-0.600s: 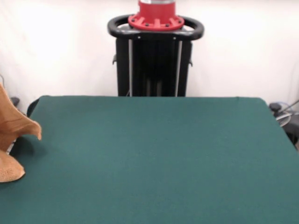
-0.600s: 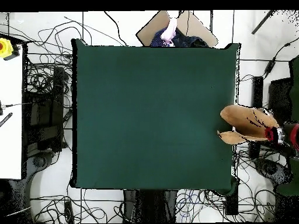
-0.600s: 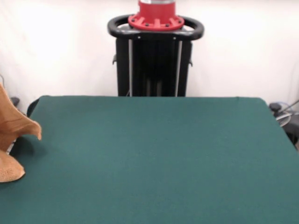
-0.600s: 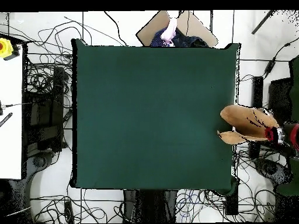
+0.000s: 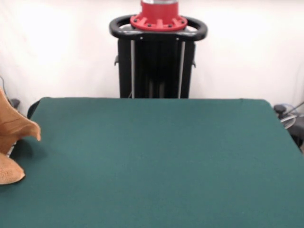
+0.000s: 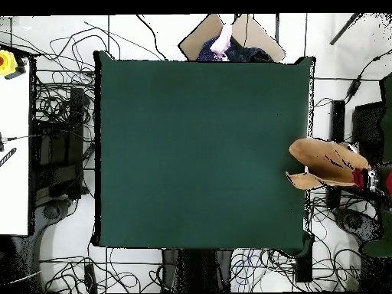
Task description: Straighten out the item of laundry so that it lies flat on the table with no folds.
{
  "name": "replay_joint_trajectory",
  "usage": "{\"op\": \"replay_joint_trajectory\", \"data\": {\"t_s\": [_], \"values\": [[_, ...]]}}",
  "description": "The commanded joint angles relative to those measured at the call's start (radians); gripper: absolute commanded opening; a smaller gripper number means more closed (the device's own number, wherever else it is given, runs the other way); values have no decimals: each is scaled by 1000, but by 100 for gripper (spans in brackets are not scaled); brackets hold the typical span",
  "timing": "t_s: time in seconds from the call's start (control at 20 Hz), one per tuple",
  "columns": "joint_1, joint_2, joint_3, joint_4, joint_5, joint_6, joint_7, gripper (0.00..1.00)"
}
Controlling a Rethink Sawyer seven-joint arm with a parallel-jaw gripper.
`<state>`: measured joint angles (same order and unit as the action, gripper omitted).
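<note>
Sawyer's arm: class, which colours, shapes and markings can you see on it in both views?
Front view: only its round red base, a flange ringed with dark bolt holes, atop a black pedestal with a curved black rail. Overhead view: a short red and black section, too small for detail.

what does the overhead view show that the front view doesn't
Only the overhead view shows the whole towel hanging past the table's side edge, the red and black arm end at the towel's outer end, a box of clothes at the top edge, and cables on the floor. Only the front view shows the robot's pedestal upright behind the table. Both share the green table and the raised, crumpled orange-tan towel at its edge.
</note>
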<state>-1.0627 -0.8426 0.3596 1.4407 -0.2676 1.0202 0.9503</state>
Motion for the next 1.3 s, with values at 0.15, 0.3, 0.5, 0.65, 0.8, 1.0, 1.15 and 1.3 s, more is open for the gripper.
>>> {"op": "replay_joint_trajectory", "data": {"t_s": [0.15,0.3,0.5,0.65,0.8,1.0,1.15,1.3], "values": [[23,11,20,-83,-11,50,17,0],[29,31,35,-144,-17,105,-20,0],[29,17,27,-129,-8,102,-13,0],[23,8,24,-106,-3,87,-16,0],[18,12,20,-113,-7,89,-23,0],[4,29,13,-162,-24,115,-45,0],[-14,61,15,-215,-39,131,-74,0],[-23,86,17,-231,-45,125,-86,0]]}}
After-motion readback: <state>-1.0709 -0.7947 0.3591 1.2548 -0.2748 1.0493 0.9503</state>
